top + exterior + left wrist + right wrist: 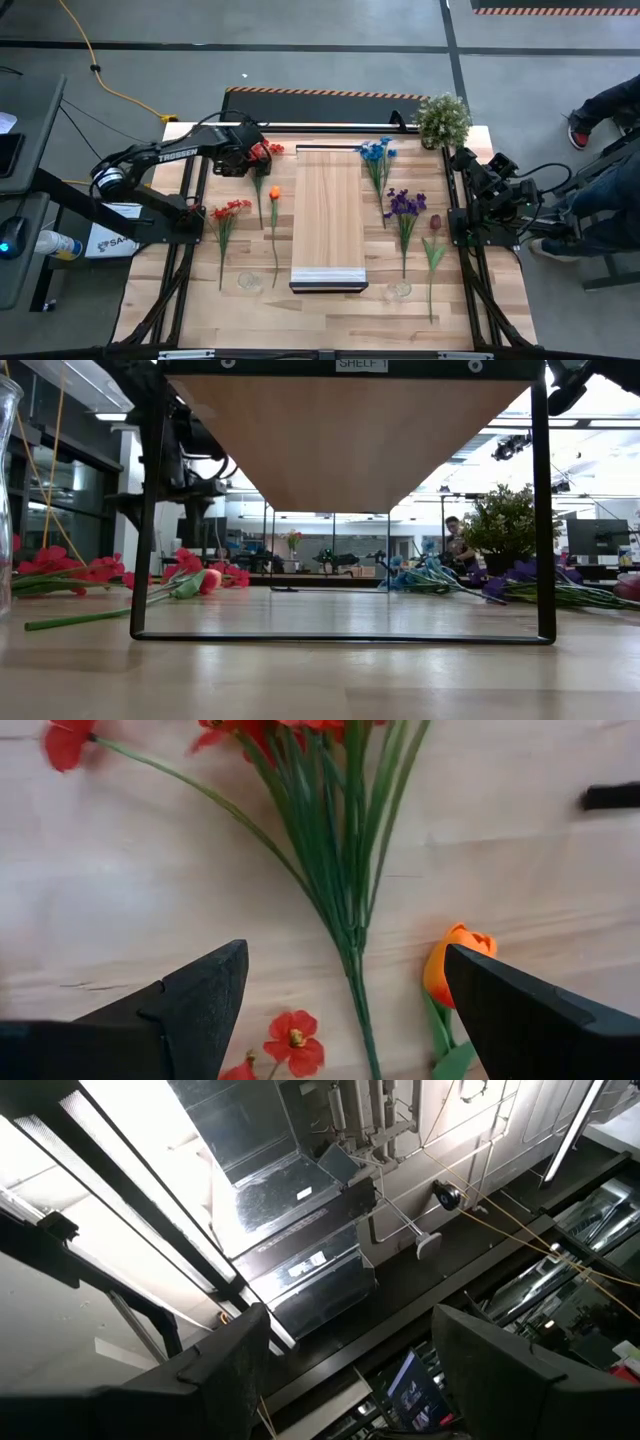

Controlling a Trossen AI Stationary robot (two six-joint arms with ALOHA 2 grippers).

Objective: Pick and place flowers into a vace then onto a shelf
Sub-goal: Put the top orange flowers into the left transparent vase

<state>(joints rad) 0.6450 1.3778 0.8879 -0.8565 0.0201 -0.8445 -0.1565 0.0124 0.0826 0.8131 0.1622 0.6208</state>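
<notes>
Currently: left hand (258, 152), fingers apart, hung over red flowers (228, 212) lying on the desk (330, 320); stems were bundled (several might lift together). Shelf (327, 215) central. Right hand (470, 165), fingers apart, empty, parked.

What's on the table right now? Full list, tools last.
shelf: 1, light wood with pale end strip, raised at table centre
red flowers: 1 bunch, red, flat on the table left of the shelf
red flowers under tool: 1 bunch, red, far left of the shelf
orange flower: 1, orange, beside the shelf's left edge
blue flowers: 1 bunch, blue, right of the shelf, far end
purple flowers: 1 bunch, purple, right of the shelf
dark-red flower: 1, dark red, right of the purple flowers
potted plant: 1, green, far right corner
left tool: open, above the far red bunch
right tool: open, raised at the table's right edge
</notes>
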